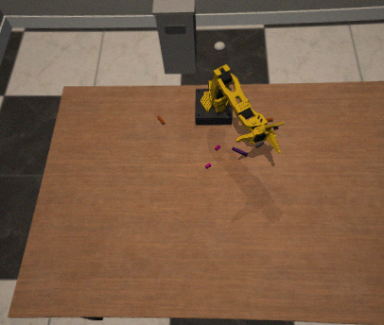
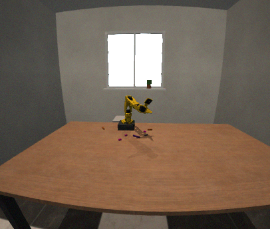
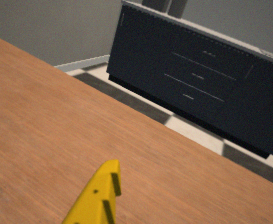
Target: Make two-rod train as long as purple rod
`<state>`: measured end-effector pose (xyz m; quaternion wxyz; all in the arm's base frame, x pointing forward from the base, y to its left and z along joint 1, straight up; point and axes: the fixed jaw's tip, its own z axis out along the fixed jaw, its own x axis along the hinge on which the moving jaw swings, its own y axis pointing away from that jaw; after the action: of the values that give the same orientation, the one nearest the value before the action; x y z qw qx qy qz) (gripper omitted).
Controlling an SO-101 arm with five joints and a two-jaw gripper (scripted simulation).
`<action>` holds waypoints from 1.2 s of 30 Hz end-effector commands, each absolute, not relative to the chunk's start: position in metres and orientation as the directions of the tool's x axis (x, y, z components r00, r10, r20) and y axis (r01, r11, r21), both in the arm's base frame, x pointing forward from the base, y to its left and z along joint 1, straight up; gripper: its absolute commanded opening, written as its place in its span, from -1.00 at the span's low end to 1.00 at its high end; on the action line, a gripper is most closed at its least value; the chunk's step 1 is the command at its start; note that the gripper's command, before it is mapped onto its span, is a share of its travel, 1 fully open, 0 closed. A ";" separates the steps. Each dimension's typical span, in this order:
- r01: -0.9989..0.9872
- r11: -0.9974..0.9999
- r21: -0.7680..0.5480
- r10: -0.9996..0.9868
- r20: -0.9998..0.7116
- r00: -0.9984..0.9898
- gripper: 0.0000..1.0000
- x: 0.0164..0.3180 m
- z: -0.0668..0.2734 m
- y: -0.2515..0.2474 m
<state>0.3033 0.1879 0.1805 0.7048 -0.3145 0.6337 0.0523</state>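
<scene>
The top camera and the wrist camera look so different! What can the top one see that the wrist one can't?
Only the top view shows the rods: the purple rod, two magenta rods, and an orange rod far off to the side, with another orange rod partly hidden by the arm. It also shows the open, empty gripper above the table beside the purple rod.

Only the wrist view shows a dark cabinet beyond the table edge, and one yellow finger close up.

Both show the wooden table and checkered floor.
</scene>
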 end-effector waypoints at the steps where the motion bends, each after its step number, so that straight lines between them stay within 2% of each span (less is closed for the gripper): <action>1: -0.473 0.781 -0.408 -0.361 -0.913 0.191 1.00 0.300 0.181 0.186; 36: -0.481 0.620 -0.620 -0.601 -0.769 0.216 1.00 0.283 0.176 0.175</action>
<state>0.2870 0.1770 0.1785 0.6582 -0.4200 0.6236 -0.0383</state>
